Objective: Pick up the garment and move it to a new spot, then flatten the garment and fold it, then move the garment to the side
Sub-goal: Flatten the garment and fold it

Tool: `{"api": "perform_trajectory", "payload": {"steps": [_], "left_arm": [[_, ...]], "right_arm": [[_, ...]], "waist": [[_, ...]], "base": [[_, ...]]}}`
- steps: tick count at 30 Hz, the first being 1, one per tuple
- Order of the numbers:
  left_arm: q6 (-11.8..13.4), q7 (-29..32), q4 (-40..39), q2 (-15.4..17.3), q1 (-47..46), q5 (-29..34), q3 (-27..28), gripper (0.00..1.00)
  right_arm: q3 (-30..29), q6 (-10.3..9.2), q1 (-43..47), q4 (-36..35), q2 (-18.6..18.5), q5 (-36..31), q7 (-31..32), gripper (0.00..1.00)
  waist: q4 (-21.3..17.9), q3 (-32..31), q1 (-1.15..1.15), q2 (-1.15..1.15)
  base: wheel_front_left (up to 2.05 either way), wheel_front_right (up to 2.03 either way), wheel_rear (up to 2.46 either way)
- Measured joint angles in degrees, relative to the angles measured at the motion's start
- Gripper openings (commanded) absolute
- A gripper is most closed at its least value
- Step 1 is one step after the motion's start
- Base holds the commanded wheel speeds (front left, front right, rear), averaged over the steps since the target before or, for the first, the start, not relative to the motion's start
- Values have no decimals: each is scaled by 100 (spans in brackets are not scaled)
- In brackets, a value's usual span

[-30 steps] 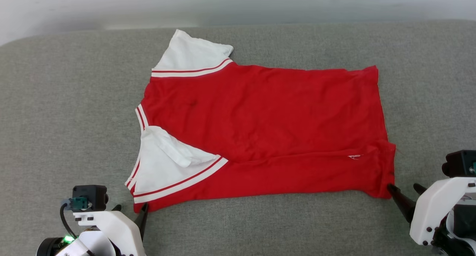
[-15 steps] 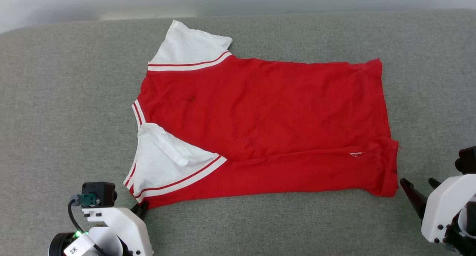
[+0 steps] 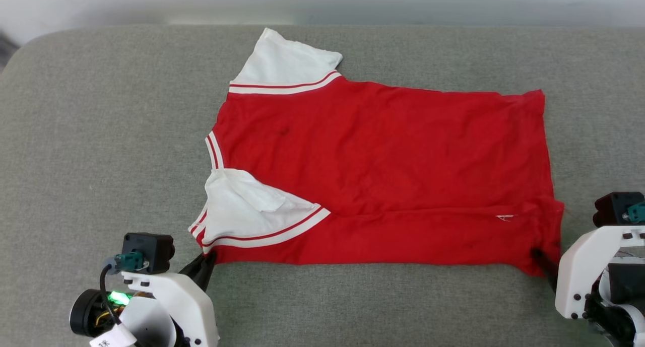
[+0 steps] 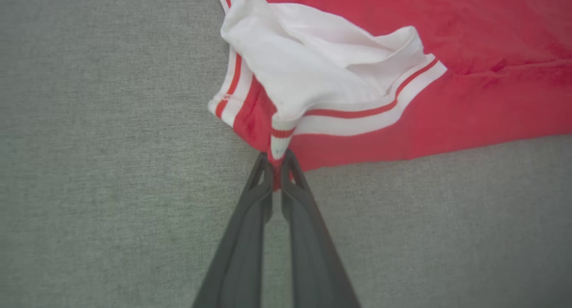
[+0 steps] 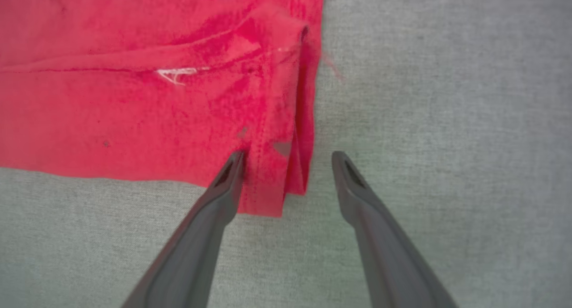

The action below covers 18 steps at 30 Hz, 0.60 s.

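**One near corner pinched, the other only straddled**

The garment lay spread sideways on the grey cloth-covered tabletop. Its collar end pointed to the robot's left and its hem to the right, with a plain red face upward. The far sleeve stuck out flat. The near sleeve was folded in over the body, and a crease ran along the near side, so a lengthwise fold looked partly made.

The left gripper sat at the near shoulder corner. Its jaws were closed tight on a small pinch of striped trim and red cloth right at the edge. A grip that far out probably left the sleeve undisturbed while still giving control of that end.

The right gripper waited at the near hem corner. Its jaws were wide open and gripped nothing. One finger lay over the red cloth and the other rested on bare tabletop just beside the edge, so the doubled hem sat between them.

Matching ends of the same long edge suggested the plan was to lift that edge level from both corners. With only one end held, a pull at this point would likely have skewed the shirt. The sensible next step seemed to be closing on the hem corner.
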Motion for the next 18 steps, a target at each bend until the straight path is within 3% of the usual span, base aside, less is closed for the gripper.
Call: {"api": "perform_trajectory", "payload": {"steps": [12, 13, 14, 15, 18], "left_arm": [[29, 100, -271, 67, -91, 78, -59, 0], [1, 100, -242, 64, -91, 45, -59, 0], [-11, 102, -205, 57, -91, 32, -60, 0], [-18, 137, -165, 55, -91, 0, -67, 0], [-66, 169, -79, 49, -91, -86, -67, 0]], "right_arm": [[-24, 1, -134, 579, -33, -196, 114, 100], [-14, 0, -138, 594, -35, -191, 116, 66], [-9, 0, -156, 616, -36, -183, 116, 16], [1, 0, -172, 639, -40, -181, 109, 0], [16, 4, -188, 728, -66, -166, 19, 0]], "waist": [[223, 352, 0, 0], [226, 367, 0, 0], [224, 377, 0, 0], [218, 378, 0, 0], [189, 344, 0, 0]], "base": [[0, 0, 0], [0, 0, 0], [0, 0, 0], [0, 0, 0], [0, 0, 0]]}}
